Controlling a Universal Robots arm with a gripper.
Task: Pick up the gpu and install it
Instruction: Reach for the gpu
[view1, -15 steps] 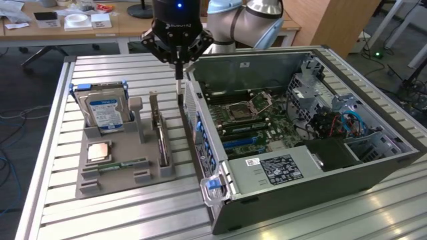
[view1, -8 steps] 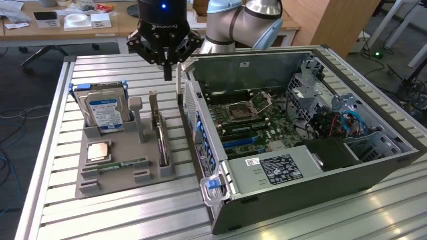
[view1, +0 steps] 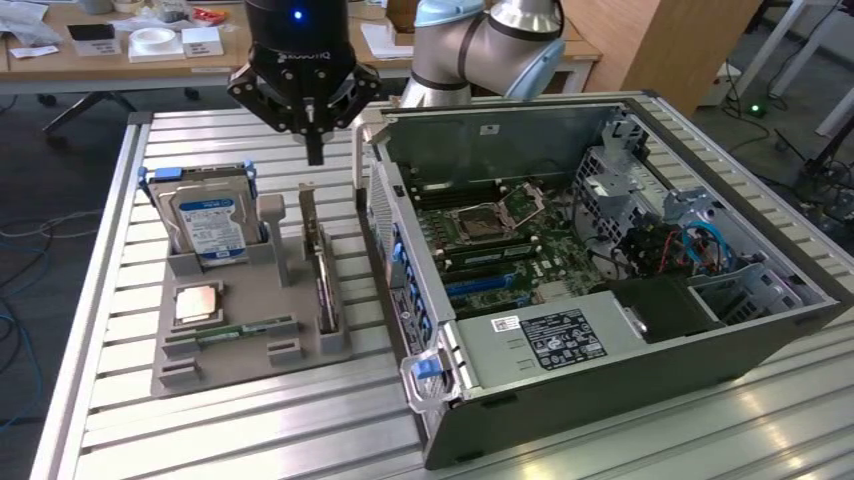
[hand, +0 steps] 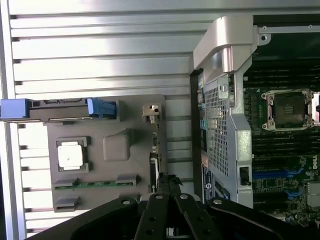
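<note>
- The place is recognised as a robotics lab or workshop.
- A robot arm (view1: 474, 45) with a black gripper (view1: 315, 156) is set up at a slatted metal table (view1: 240, 430).
- An opened computer case (view1: 587, 380) is laid on that table, with its board exposed.
- Loose computer parts are kept in a grey holder (view1: 187, 370) beside it.
- Wooden desks (view1: 80, 62) with small boxes are seen behind, and cables (view1: 34, 228) are left on the dark floor.

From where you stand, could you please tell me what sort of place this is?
Probably a robotics lab bench for computer assembly: an open desktop computer case lies on a slatted metal table, beside a grey fixture holding a hard drive and other parts, with office desks behind.
</note>
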